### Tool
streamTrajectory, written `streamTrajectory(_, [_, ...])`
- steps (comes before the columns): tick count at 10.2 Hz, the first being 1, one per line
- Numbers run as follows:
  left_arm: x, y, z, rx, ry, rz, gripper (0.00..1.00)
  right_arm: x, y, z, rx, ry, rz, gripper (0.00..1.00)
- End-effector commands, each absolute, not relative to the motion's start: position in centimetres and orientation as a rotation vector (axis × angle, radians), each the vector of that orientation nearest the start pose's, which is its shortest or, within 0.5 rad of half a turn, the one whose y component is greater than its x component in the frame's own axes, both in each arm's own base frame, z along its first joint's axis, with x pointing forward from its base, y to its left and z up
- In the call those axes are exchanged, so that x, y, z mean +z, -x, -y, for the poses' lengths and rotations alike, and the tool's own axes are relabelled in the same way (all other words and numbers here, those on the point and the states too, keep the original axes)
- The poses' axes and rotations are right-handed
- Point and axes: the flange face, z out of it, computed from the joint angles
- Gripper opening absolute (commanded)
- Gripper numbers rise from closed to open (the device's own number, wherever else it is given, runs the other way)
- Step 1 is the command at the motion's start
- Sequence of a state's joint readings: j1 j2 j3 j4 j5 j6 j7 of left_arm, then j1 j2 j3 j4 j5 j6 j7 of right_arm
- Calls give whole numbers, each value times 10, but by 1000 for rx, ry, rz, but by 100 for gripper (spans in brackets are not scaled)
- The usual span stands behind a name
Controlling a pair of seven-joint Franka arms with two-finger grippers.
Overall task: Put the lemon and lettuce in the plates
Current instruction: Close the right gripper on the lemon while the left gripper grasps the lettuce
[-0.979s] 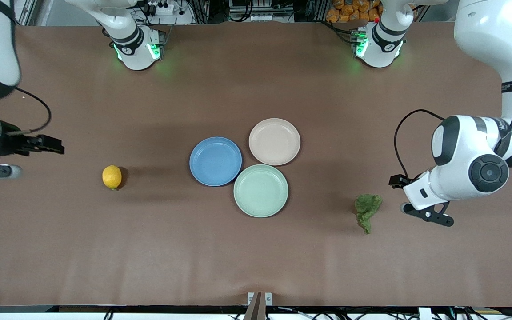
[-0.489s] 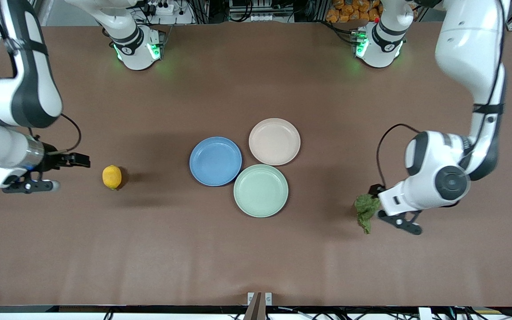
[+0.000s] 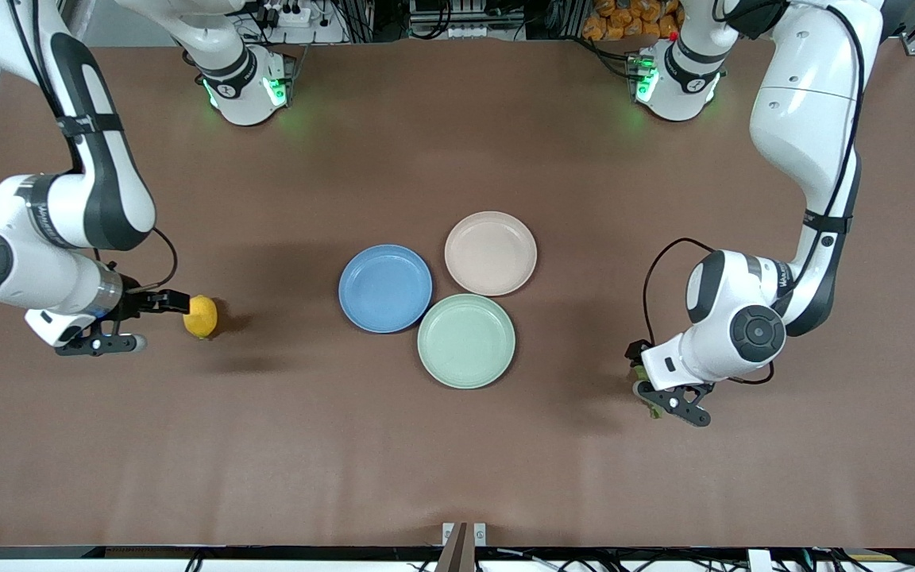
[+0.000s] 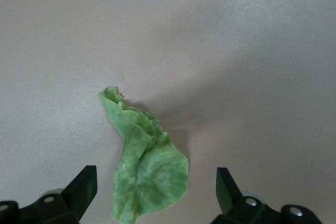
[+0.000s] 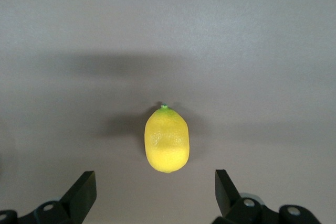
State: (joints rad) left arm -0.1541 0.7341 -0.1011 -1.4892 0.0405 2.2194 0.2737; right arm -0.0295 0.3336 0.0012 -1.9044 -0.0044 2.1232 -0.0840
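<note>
Brown table (image 3: 457, 461) carries everything. At mid-left of the frame, the firm, rounded lemon (image 3: 200, 316) could slip, so the spread right gripper (image 3: 148, 318) should take it across its middle. At lower right, the limp, light lettuce (image 4: 144, 171) sits under the spread left gripper (image 3: 660, 381); pinch its broad part. Blue plate (image 3: 385, 287) and beige plate (image 3: 491, 253), centre frame, are empty.

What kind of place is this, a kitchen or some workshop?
Probably a robotics lab: two white robot arms bolted to a brown-covered table, cables and power strips at its edge, and a small yellow lemon beside three pastel plates as practice props.
</note>
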Motion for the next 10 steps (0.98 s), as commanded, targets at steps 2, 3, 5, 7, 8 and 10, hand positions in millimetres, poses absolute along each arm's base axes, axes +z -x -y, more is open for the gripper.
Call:
streamTrajectory(2, [227,-701,167,-42,3064,-911,100,277,-608,19,166,3136,91,100])
streamTrajectory(3, [223,-702,166,-49,3063,-915,100,266,-604,20,131,3138,89,100])
streamTrajectory(5, [211,-700,166,-30,3063,-915,100,249,-599,20,102,3141,94,100])
streamTrajectory(7, [196,-701,162,-23,3068,-904,100,237,-597,19,92,3141,94,100])
streamTrajectory(8, [193,-701,161,-25,3067,-902,100,231,-595,19,109,3140,94,100])
streamTrajectory(10, [191,-701,161,-28,3074,-890,100,223,-591,20,99,3140,94,100])
